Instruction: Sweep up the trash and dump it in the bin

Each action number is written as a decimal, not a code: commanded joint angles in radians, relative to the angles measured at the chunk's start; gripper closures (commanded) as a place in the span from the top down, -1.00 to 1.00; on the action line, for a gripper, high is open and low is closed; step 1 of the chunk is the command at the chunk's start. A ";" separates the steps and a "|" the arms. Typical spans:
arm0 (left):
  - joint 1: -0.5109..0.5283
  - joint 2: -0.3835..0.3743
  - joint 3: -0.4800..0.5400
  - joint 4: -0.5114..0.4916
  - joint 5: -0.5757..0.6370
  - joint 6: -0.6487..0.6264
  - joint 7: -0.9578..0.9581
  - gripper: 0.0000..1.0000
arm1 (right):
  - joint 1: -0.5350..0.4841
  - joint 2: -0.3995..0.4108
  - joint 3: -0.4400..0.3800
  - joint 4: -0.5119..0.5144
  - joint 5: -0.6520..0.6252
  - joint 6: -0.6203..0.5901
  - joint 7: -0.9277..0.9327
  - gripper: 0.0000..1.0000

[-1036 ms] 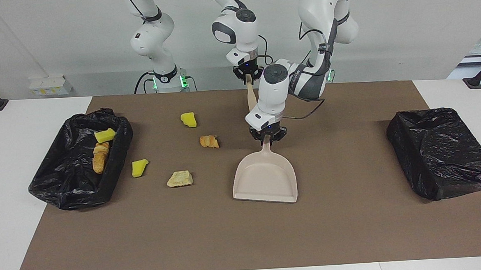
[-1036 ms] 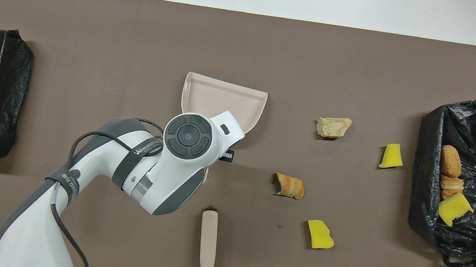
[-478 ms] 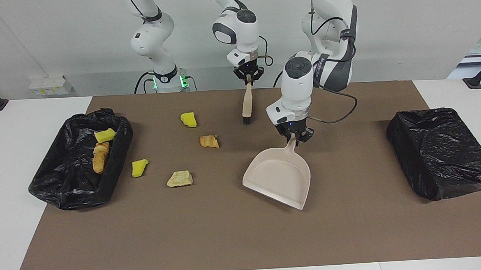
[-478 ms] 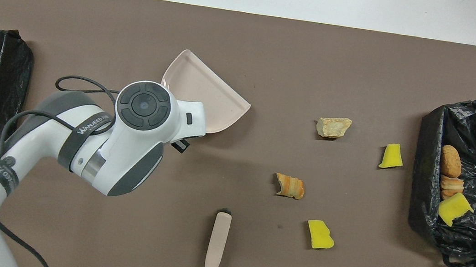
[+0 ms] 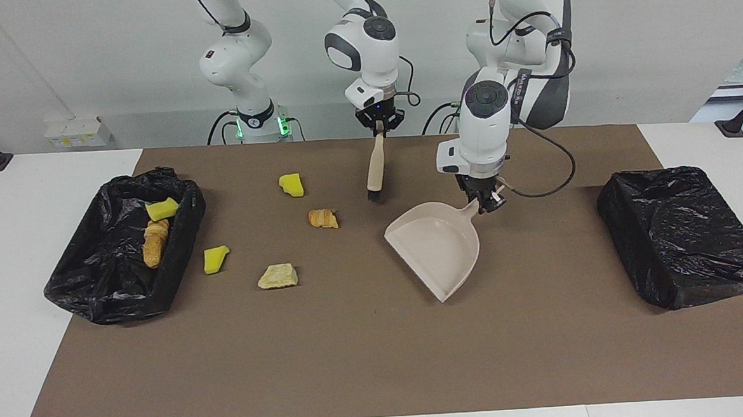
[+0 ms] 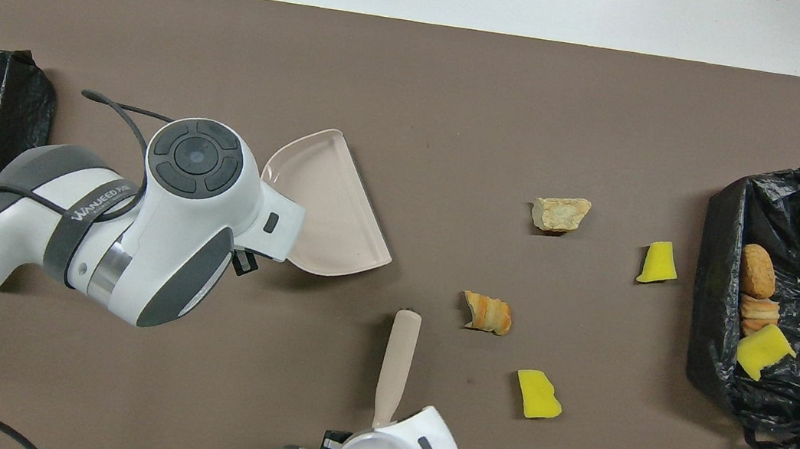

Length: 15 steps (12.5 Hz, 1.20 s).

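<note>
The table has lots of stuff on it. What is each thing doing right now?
left gripper: shut on the dustpan's handle
dustpan: held, empty
right gripper: shut on the brush's handle
brush: hanging, bristles down
loose trash: four pieces lying on the mat
bin with trash: open, three pieces inside
other bin: black bag over it, inside not visible

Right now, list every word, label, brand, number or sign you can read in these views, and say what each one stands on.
"WANJEED..." in white letters on the dark strap around the left arm's white forearm, overhead view; the letters after that are too blurred to read.
The same dark strap in the facing view: lettering too small to read.
Small white boxes against the wall: yellowish marks, unreadable.
Nothing else carries text.
</note>
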 commanded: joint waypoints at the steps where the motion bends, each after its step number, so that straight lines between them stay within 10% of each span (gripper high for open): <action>1: 0.011 -0.053 -0.007 -0.058 0.064 0.009 0.101 -1.00 | -0.144 -0.011 0.003 0.076 -0.021 -0.118 -0.148 -1.00; 15: -0.047 0.035 -0.014 -0.058 0.066 0.086 0.275 -1.00 | -0.731 0.047 0.006 0.093 -0.479 -0.189 -0.707 -1.00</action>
